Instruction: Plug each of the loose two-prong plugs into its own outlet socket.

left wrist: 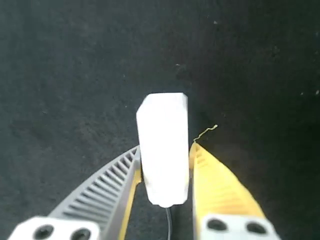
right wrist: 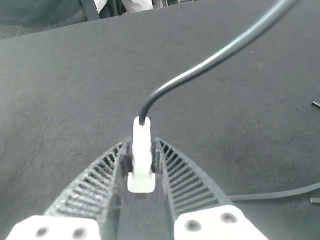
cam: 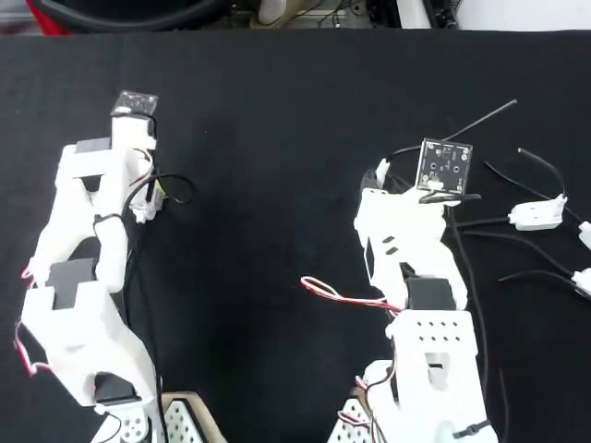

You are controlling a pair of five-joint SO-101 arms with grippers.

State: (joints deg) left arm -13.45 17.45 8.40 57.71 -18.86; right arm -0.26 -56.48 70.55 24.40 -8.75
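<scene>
Gripping a white plug (right wrist: 141, 167), the right gripper (right wrist: 141, 145) is closed tight on its body, black cord (right wrist: 210, 60) trailing over the black table (right wrist: 50, 85). The left gripper (left wrist: 166, 149) is clamped on a white block (left wrist: 162, 125), possibly an outlet socket.

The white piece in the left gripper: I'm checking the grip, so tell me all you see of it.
The white piece is a smooth, blocky plastic body with bevelled far corners, clamped on both sides by the fingers of the left gripper. A black cable leaves its wrist-side end. Its visible faces are plain.
</scene>
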